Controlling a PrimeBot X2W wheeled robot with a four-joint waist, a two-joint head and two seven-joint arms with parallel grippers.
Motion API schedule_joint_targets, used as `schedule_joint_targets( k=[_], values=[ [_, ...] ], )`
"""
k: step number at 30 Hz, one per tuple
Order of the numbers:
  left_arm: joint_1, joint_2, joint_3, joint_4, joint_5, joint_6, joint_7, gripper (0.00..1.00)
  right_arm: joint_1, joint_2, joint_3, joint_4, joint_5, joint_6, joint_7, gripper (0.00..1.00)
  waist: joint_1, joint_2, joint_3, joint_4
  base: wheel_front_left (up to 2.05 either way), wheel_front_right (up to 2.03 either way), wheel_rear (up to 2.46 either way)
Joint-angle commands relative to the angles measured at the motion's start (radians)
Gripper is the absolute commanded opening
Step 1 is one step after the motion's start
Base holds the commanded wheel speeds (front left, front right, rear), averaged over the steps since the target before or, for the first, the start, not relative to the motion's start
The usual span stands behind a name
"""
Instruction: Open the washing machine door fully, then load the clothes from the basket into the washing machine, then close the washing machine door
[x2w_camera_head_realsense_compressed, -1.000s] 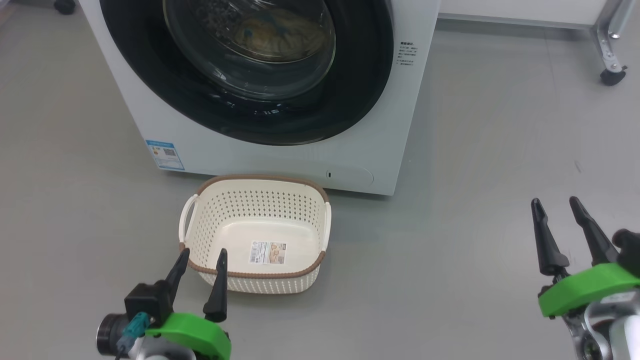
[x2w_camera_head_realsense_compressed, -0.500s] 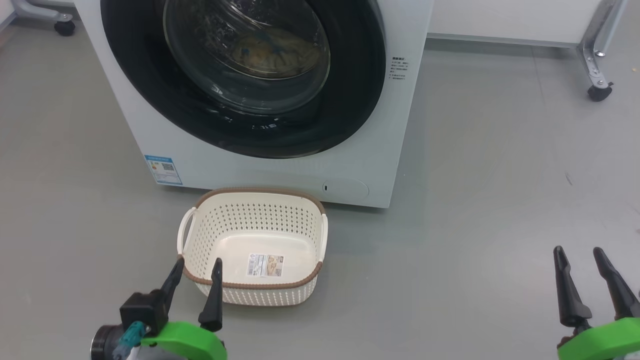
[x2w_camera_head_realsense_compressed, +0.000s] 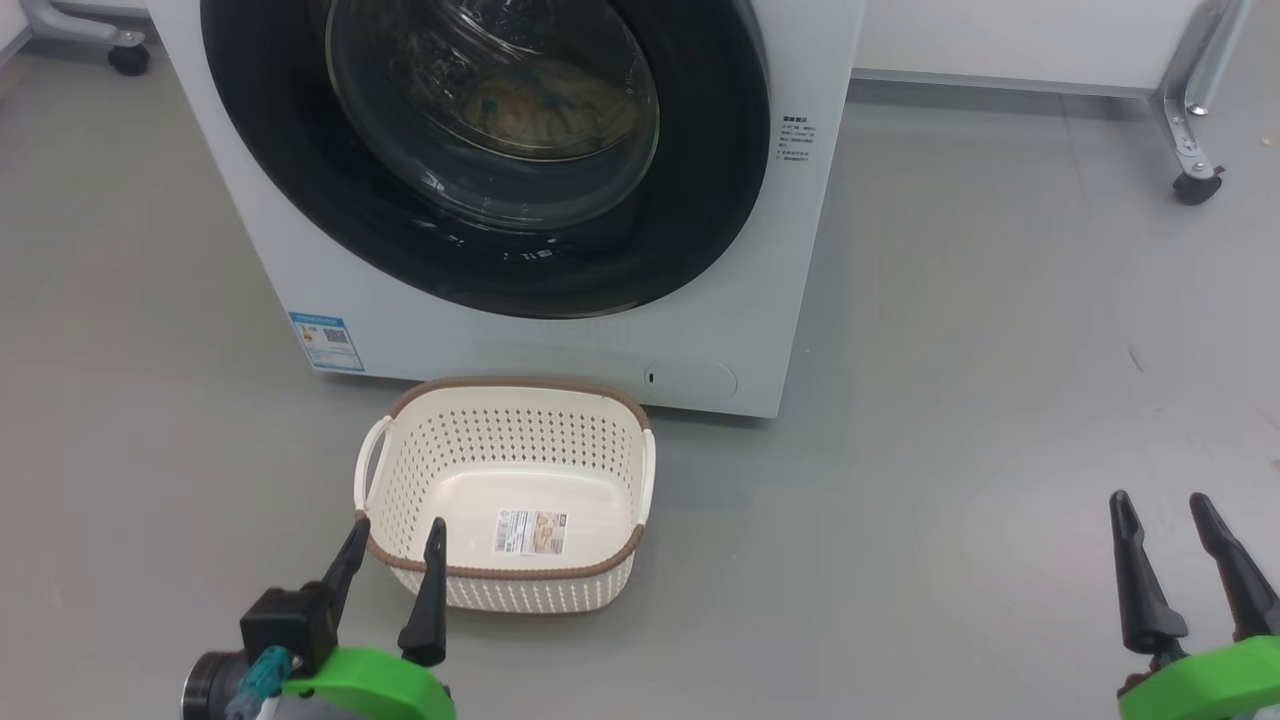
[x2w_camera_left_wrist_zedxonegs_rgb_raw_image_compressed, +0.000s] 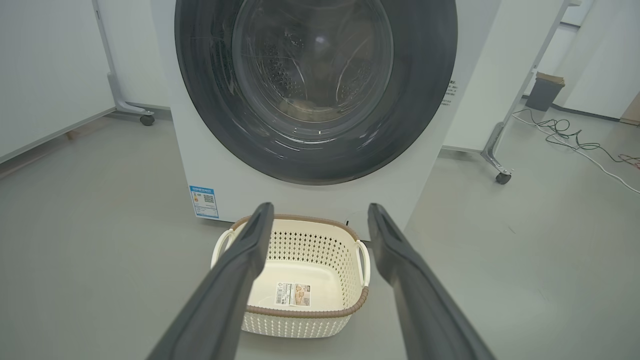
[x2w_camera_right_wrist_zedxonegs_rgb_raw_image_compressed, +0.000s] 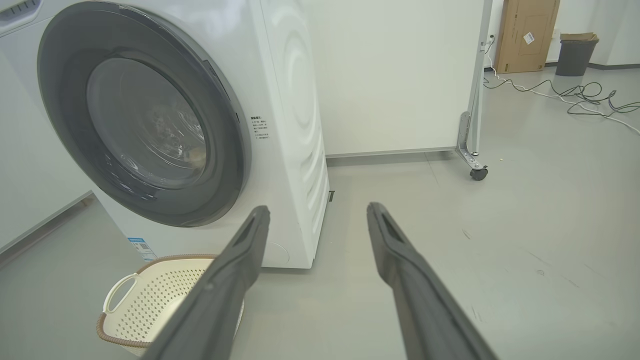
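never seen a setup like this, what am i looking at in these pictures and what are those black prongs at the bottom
It is a wheeled robot with two arms. The picture looking down at the floor comes from a camera on its head. The other two come from cameras on its wrists, looking along each arm's dark fingers. Those prongs are its jaws: both pairs stand open and hold nothing. On the grey floor stands a white washing machine, its round black-rimmed door shut. Something yellowish and blue, likely the clothes, lies behind the glass. In front sits a cream basket, empty but for a label sticker.
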Motion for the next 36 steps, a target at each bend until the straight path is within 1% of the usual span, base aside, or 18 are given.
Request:
schedule_joint_targets(
  k=[1, 20, 21, 24, 36],
  values=[
    [-0.033, 0.022, 0.033, -0.034, -0.008, 0.003, -0.001, 1.0, -0.016, -0.018, 0.016, -0.034, 0.007, 0.003, 0.002, 1.0, 0.0001, -0.0001, 0.0, 0.002, 0.0, 0.0, 0.0],
    [-0.045, 0.04, 0.006, -0.036, 0.004, 0.007, 0.005, 1.0, -0.019, -0.018, 0.023, -0.022, 0.015, 0.003, -0.002, 1.0, 0.0001, -0.0001, 0.005, 0.007, 0.0, 0.0, 0.0],
    [0.0, 0.019, -0.032, 0.0, 0.0, 0.0, 0.008, 0.0, 0.0, 0.0, 0.001, 0.011, 0.01, 0.0, 0.0, 0.0, 0.0001, -0.0001, 0.005, 0.007, 0.0, 0.0, 0.0],
    [0.012, 0.009, -0.035, 0.036, -0.004, -0.001, 0.01, 0.0, -0.001, 0.006, 0.004, 0.06, 0.014, 0.0, 0.001, 0.0, 0.0001, -0.0001, 0.005, 0.006, 0.0, 0.0, 0.0],
    [0.011, -0.004, 0.015, 0.03, -0.121, -0.02, 0.04, 0.0, -0.033, 0.004, 0.014, 0.091, 0.145, 0.0, 0.014, 0.0, 0.0001, -0.0001, 0.008, -0.008, 0.0, 0.0, 0.0]
  ],
)
